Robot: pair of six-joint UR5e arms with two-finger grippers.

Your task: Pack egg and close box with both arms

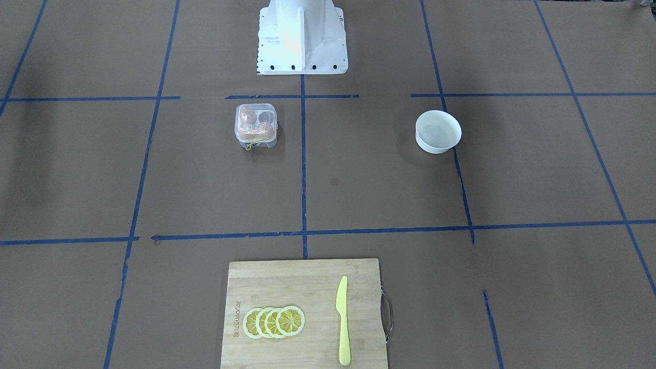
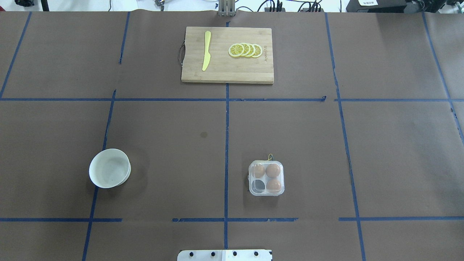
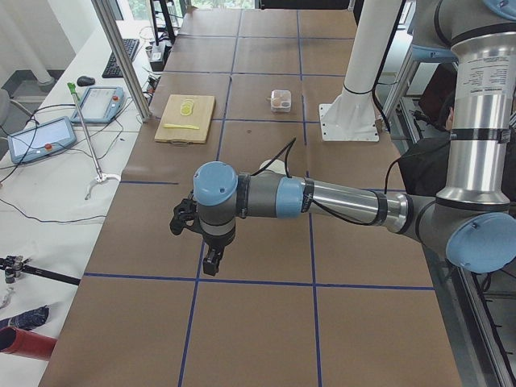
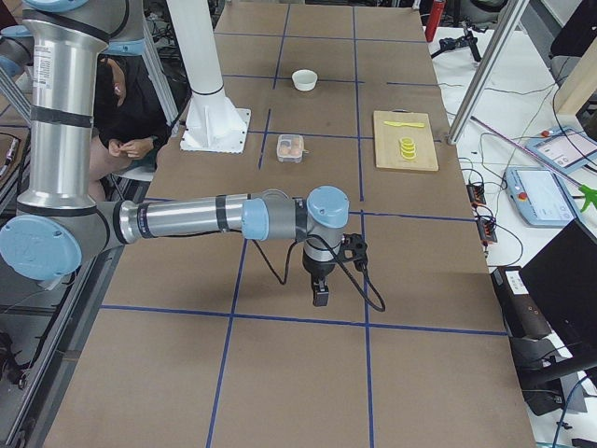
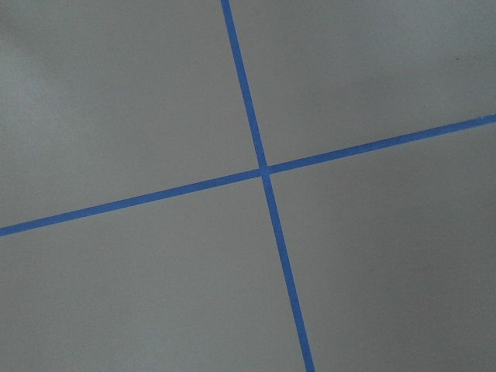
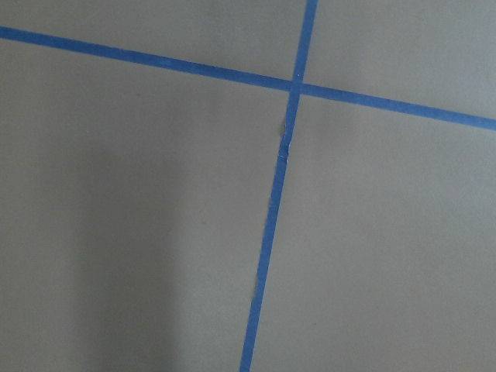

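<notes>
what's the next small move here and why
Probably none beyond leaving the left arm parked and letting the moving right arm come to rest: three eggs already sit in the box, which looks shut, the bowl is empty, and no loose egg shows. Latching cannot be told.

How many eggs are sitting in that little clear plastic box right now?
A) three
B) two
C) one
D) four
A: the overhead view shows three brown eggs in the box, and its fourth cell is dark and empty.
</notes>
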